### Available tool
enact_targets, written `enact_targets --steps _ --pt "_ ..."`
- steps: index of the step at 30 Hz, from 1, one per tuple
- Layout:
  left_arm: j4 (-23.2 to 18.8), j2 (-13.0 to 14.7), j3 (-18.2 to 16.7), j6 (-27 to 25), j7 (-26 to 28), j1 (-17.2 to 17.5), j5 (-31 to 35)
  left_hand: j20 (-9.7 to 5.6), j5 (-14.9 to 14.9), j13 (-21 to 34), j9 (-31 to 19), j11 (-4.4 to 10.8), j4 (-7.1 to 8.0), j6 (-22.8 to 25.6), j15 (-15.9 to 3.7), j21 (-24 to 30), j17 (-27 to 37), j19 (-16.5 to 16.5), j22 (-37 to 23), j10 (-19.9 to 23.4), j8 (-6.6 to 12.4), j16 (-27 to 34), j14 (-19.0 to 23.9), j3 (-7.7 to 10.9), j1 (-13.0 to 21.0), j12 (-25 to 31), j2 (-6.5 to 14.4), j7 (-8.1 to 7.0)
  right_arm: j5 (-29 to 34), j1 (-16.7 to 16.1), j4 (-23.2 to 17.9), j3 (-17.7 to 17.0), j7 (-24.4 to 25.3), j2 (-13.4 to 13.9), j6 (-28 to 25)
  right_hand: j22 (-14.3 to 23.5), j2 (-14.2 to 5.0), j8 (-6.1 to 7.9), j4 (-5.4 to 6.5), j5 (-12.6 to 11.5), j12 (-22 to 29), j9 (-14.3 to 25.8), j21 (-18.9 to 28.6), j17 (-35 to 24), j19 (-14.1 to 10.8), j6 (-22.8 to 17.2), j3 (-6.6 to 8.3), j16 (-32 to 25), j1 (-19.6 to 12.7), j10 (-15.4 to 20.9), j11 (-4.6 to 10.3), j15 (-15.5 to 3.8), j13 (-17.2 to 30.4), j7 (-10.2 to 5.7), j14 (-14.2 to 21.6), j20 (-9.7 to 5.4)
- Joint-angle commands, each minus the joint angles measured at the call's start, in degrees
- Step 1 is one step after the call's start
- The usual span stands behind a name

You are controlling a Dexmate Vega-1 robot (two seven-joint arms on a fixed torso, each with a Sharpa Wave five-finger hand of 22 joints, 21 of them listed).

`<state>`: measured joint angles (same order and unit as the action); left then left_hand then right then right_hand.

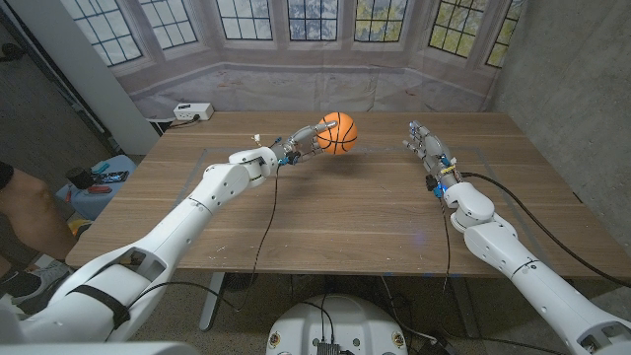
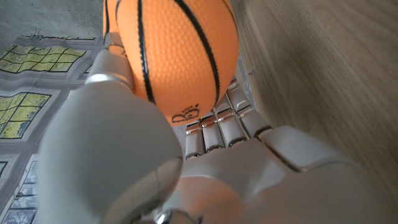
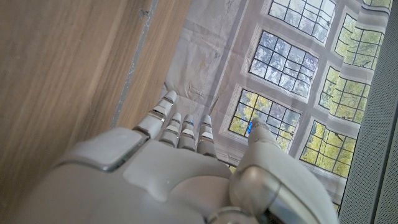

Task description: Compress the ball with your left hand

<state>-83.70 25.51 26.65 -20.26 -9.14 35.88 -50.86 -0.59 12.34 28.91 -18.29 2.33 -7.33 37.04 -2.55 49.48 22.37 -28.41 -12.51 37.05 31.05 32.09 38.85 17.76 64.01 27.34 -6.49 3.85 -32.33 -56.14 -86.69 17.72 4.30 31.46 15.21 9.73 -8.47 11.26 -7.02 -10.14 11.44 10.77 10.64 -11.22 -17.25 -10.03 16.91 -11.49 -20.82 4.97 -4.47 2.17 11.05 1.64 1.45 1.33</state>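
Holding ball (image 1: 338,132) in left hand (image 1: 304,140) above far tabletop (image 1: 355,212), fingers (image 2: 217,127) wrapped round it. Squeeze step underway, I judge; next, tighten evenly. Right hand (image 1: 426,144) empty, fingers extended.

wooden table (image 1: 355,212), window backdrop (image 1: 296,39) – grey wall (image 1: 562,59), power strip (image 1: 192,111)

ball (image 2: 177,56) top cut off, left hand (image 2: 186,168) fingers (image 2: 214,127) partly hidden behind it
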Motion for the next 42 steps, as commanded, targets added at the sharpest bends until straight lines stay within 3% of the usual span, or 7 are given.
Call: enact_targets --steps 1,5,8,20,25,32,42 --pt "1.86 0.48 0.77 -0.56 -4.33 -1.42 -0.33 0.94 0.18 -0.63 0.62 1.53 1.65 -0.08 -3.18 -0.46 -0.40 1.95 0.55 -0.21 1.65 -1.96 2.18 1.19 -1.07 -1.43 9.02 -1.47 -0.11 -0.20 -0.18 -0.07 -0.17 0.23 -0.05 0.12 0.01 -0.07 -0.18 -0.04 0.16 0.16 0.49 -0.10 -0.34 -0.43 0.25 -0.26 0.04 0.43 -0.24 0.30 0.32 -0.13 0.15 0.30" --pt "2.91 0.59 1.07 -0.93 -6.15 -2.17 -0.41 2.16 0.28 -1.24 1.59 1.01 1.84 -2.46 -2.09 -0.98 -0.77 3.97 0.99 -2.51 -0.34 -3.49 0.49 1.19 -2.63 -2.81 9.03 -0.24 -0.08 -0.05 -0.08 0.05 -0.23 0.18 -0.15 0.12 0.01 -0.08 -0.19 -0.05 0.13 0.16 0.49 -0.09 -0.34 -0.42 0.25 -0.27 0.03 0.35 -0.17 0.30 0.32 -0.10 0.17 0.32" --pt "3.92 0.45 1.19 -1.24 -7.45 -2.76 -0.65 3.37 0.28 -1.67 2.59 -0.71 2.05 -5.18 -0.61 -1.54 -1.03 5.93 1.32 -5.27 -2.61 -5.17 -1.88 1.03 -4.44 -4.16 8.95 0.23 -0.05 0.05 -0.08 0.12 -0.21 0.18 -0.31 0.12 0.00 -0.08 -0.19 -0.05 0.13 0.16 0.48 -0.09 -0.32 -0.41 0.26 -0.26 0.02 0.37 -0.22 0.30 0.32 -0.08 0.15 0.31" --pt "6.30 0.15 1.33 -1.74 -10.20 -4.33 -0.70 5.35 0.02 -2.49 4.17 -2.32 2.28 -9.01 1.76 -2.95 -1.58 9.68 1.61 -9.66 -6.11 -7.95 -5.96 0.35 -7.74 -6.40 8.09 0.94 0.00 0.92 0.07 0.43 -0.78 0.39 -0.94 0.12 0.01 -0.09 -0.22 -0.05 0.12 0.16 0.47 -0.08 -0.33 -0.40 0.28 -0.26 -0.02 0.35 -0.09 0.27 0.32 -0.11 0.17 0.33" --pt "7.59 0.32 2.09 -2.06 -12.64 -5.50 -0.14 7.35 -0.05 -2.42 4.99 -5.05 2.53 -13.14 4.47 -4.44 -1.60 13.23 1.64 -14.23 -9.12 -9.95 -9.79 0.38 -9.82 -8.15 8.88 2.04 -0.05 1.06 0.03 0.47 -1.01 0.56 -1.11 0.12 0.01 -0.09 -0.23 -0.05 0.12 0.16 0.48 -0.08 -0.34 -0.40 0.28 -0.26 -0.03 0.35 -0.10 0.30 0.32 -0.11 0.17 0.33" --pt "8.47 0.32 2.83 -1.91 -15.08 -6.39 0.64 8.66 -0.23 -2.26 5.47 -6.99 2.35 -18.38 6.77 -6.25 -1.69 17.18 1.60 -18.93 -12.50 -12.21 -14.33 0.09 -11.90 -9.90 8.77 2.29 -0.24 0.81 -0.17 0.41 -1.32 0.81 -1.13 0.12 0.00 -0.09 -0.23 -0.05 0.10 0.16 0.49 -0.08 -0.37 -0.42 0.29 -0.25 -0.03 0.30 -0.15 0.26 0.32 -0.15 0.16 0.45" --pt "9.82 -0.13 3.37 -1.92 -17.76 -7.24 0.94 10.12 -0.36 -2.04 5.50 -8.67 2.01 -22.65 8.59 -7.67 -1.81 20.11 1.55 -23.04 -15.00 -13.86 -17.64 0.00 -13.17 -11.38 8.68 2.12 -0.39 -0.51 -1.34 -0.14 -0.82 1.40 -1.10 0.12 0.01 -0.09 -0.23 -0.04 0.10 0.16 0.49 -0.09 -0.39 -0.41 0.29 -0.23 -0.03 0.31 -0.10 0.32 0.31 -0.13 0.11 0.47"
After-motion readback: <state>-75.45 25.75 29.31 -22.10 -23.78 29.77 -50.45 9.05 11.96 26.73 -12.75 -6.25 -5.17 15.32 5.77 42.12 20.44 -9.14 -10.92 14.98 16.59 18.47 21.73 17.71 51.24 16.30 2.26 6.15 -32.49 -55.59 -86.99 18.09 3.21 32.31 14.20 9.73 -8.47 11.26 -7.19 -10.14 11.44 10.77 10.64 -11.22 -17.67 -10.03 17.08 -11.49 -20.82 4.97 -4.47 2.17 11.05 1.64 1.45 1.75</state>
